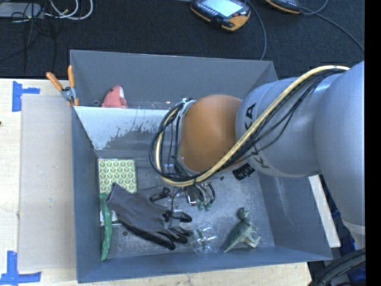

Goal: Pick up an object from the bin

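Note:
My gripper point(178, 210) hangs below the orange cover, low over the middle of the bin floor. Its tip is right at the upper right edge of a black glove point(138, 214), which lies flat and crumpled with its fingers pointing to the lower right. Whether the gripper touches the glove cannot be made out. A small clear plastic piece point(204, 238) lies just below and to the right of the gripper. A green toy dinosaur point(241, 235) lies farther right, near the front wall.
A green patterned square point(117, 176) lies flat at the left, above the glove. A thin green stick point(106, 231) runs along the left wall. A pink thing point(114, 98) sits high against the back left wall. The arm covers the bin's right side.

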Motion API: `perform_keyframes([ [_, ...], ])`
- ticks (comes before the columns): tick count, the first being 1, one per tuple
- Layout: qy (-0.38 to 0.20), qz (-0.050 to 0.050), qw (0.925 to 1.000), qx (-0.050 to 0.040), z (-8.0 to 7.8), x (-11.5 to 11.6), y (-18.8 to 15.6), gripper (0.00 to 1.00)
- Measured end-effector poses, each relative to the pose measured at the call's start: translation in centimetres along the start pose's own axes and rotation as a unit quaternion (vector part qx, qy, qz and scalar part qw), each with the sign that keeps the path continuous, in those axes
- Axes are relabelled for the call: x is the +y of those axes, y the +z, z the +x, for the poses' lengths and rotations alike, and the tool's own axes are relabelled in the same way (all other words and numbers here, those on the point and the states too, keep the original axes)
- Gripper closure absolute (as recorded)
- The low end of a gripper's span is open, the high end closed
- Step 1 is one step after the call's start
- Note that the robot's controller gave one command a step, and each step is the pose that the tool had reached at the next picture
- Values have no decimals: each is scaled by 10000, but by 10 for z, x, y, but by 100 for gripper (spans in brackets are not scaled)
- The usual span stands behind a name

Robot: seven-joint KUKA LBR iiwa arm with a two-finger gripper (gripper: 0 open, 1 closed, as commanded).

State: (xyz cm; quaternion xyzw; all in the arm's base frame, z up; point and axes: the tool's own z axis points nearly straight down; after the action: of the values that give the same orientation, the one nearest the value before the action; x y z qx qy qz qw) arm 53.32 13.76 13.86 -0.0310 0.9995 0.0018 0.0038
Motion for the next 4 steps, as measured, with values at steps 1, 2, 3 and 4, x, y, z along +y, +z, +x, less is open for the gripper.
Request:
perform_keyframes([
  [1,-226,18,9997,110,-23,22,67,100],
  [2,-225,17,9997,111,-23,22,67,100],
  [3,-281,33,9995,148,-28,25,69,100],
  [4,-329,21,9994,88,2,32,68,100],
])
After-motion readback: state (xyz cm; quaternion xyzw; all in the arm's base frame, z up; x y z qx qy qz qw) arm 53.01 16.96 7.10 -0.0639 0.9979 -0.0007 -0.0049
